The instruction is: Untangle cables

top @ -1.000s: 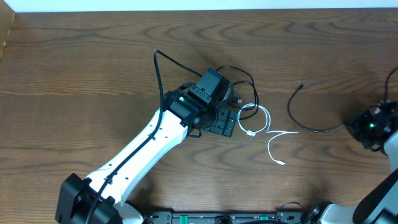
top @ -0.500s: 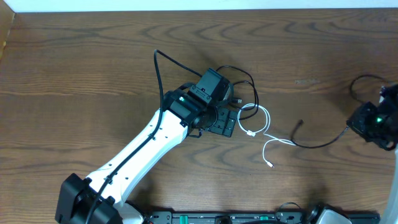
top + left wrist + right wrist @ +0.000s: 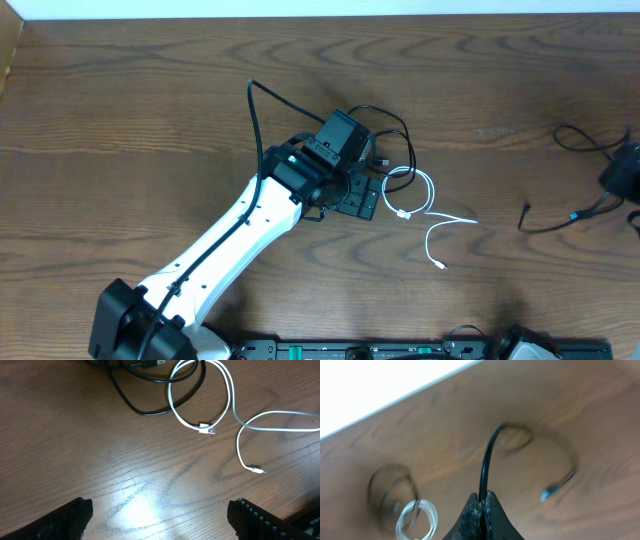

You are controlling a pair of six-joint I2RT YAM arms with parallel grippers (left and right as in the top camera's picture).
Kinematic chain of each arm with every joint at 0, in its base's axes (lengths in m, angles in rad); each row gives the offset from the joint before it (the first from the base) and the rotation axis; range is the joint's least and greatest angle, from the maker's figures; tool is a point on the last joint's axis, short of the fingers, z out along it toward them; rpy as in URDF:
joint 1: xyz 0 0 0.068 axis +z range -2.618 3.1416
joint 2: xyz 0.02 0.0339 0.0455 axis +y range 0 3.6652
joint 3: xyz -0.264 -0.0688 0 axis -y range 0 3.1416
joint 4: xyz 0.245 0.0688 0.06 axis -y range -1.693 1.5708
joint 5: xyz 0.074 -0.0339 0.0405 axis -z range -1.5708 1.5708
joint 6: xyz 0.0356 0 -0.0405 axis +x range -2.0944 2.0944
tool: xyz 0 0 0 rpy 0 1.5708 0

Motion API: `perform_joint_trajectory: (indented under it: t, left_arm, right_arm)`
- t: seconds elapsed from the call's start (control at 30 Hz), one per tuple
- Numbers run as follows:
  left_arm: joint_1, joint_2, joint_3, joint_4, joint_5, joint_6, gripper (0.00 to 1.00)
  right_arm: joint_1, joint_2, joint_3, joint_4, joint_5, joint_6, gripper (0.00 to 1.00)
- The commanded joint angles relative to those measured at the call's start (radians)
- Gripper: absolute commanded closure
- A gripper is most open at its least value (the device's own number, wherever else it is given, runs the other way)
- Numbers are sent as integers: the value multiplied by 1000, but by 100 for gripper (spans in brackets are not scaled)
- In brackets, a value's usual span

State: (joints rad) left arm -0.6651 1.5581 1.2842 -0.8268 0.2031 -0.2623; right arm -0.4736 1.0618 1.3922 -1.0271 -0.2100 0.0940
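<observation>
Reaching in from the near-left corner of the desk (image 3: pixel 120 120), the left arm (image 3: pixel 230 240) ends near the middle. There the left claw (image 3: pixel 161 505) hangs with its fingers (image 3: pixel 75 520) wide apart over bare wood, holding nothing.

Just beyond it lies the knot that remains. A looped black cable (image 3: pixel 142 412) curls on the desk, and the white cable (image 3: pixel 233 402) lays a loop of its own across it, so the two overlap where they meet. From there the white cable runs on toward the right and the near edge. It bends back on itself once, and its small plug (image 3: pixel 256 469) rests clear of everything else.

Farther right, well apart from that pair, a second black cable (image 3: pixel 484 467) trails across the wood toward the right edge. Its free end lies on the surface, touching no other cord. The right claw (image 3: pixel 482 505) is pinched together on this cable, which rises straight out from between the fingertips before arcing away.

By my reading the job is partly done. One black cable is already separate and only needs setting down. The white cable and the looped black one remain crossed, and pulling them apart is the work left. The open left claw sits nearest to that crossing, so it looks the likelier one to take hold there.
</observation>
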Motion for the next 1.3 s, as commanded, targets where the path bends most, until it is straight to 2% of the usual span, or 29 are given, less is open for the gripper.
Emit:
perform_joint_trajectory:
  t: [0.0,0.1,0.23,0.37,0.47,0.6,0.83,1.0,1.1,1.17,1.27]
  left_arm:
    - [-1,8,-4,-3,-13,-5,9]
    - [-1,8,-4,-3,-13,-4,9]
    - [-1,8,-4,-3,-13,-5,9]
    - [-1,8,-4,-3,-13,-5,9]
    - [-1,8,-4,-3,-13,-5,9]
    - [-1,8,-4,-3,-13,-5,9]
    - [-1,8,-4,-3,-13,-5,9]
    - [-1,8,-4,-4,-13,-5,9]
    - [-1,8,-4,-5,-13,-5,9]
    - [-1,8,-4,-5,-13,-4,9]
    - [-1,8,-4,-5,-13,-4,9]
  right_arm:
    - [10,2,14,71,161,-21,99]
    - [10,27,14,166,254,-68,99]
    - [10,89,14,249,272,-175,99]
    - [10,202,14,306,285,-308,99]
    - [10,289,14,353,385,-367,99]
    - [10,404,14,427,604,-344,99]
    - [-3,565,14,452,893,-149,99]
    - [-37,644,14,412,914,-17,99]
    - [-61,674,14,394,903,3,98]
    - [-78,687,14,390,884,4,94]
    - [-107,691,14,388,829,7,82]
